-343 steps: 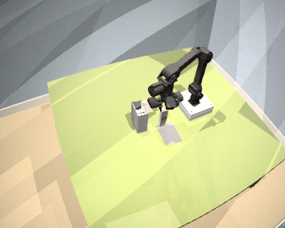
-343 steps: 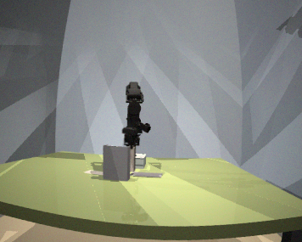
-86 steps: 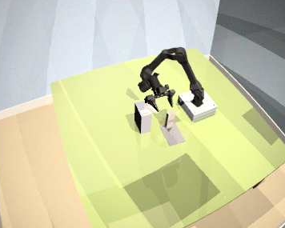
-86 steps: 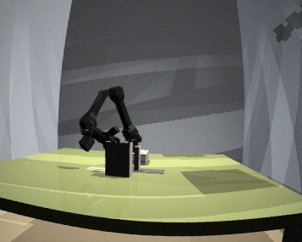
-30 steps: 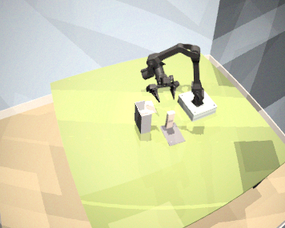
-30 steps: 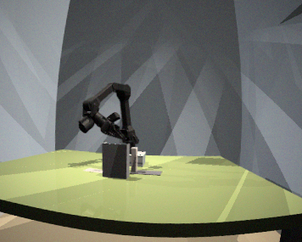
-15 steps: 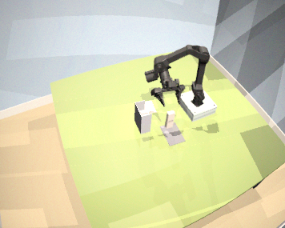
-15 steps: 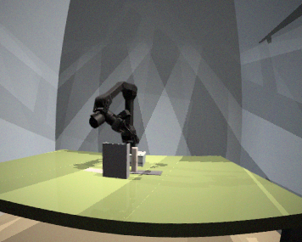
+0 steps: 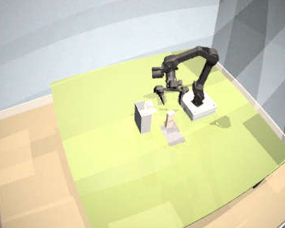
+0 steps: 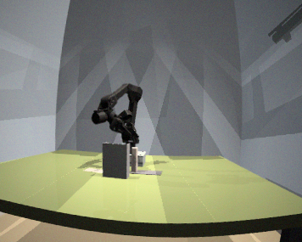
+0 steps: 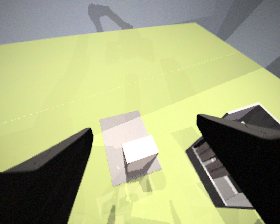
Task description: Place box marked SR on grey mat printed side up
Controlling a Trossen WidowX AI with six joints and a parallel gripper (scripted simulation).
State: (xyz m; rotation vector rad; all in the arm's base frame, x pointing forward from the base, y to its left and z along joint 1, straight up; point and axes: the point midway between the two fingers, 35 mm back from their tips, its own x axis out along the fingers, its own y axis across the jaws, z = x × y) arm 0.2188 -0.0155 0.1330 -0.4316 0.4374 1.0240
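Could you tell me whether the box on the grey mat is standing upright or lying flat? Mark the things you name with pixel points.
Upright: the box (image 9: 170, 119) (image 10: 135, 160) (image 11: 141, 149) rises tall and narrow from the mat (image 9: 175, 138) (image 10: 153, 173) (image 11: 120, 131) in the top and exterior views.

Upright box (image 9: 170, 119) (image 10: 135, 160) (image 11: 141, 154) on mat (image 9: 175, 138) (image 10: 153, 172) (image 11: 116, 132), open space above its top.

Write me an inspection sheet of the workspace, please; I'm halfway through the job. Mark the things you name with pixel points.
Surface: green table (image 9: 110, 165) (image 10: 202, 183) (image 11: 50, 90), patched with light and shadow.
Job's things: one box (image 9: 170, 119) (image 10: 135, 160) (image 11: 140, 152) stands upright on the grey mat (image 9: 174, 138) (image 10: 153, 172) (image 11: 120, 132), not laid flat; code unreadable. Bin (image 9: 146, 122) (image 10: 115, 160) (image 11: 204, 181) upright beside the mat; contents uncountable.
Clutter: nothing certain; pale patch (image 10: 92, 170) by the bin, unidentifiable.
Gripper (image 9: 172, 103) (image 10: 133, 144) (image 11: 144, 125): fingers open, holding nothing.
Cables: nothing seen.
Surroundings: grey-blue walls (image 9: 90, 33) (image 10: 28, 90) (image 11: 50, 20), tan floor (image 9: 30, 157) (image 10: 32, 234).
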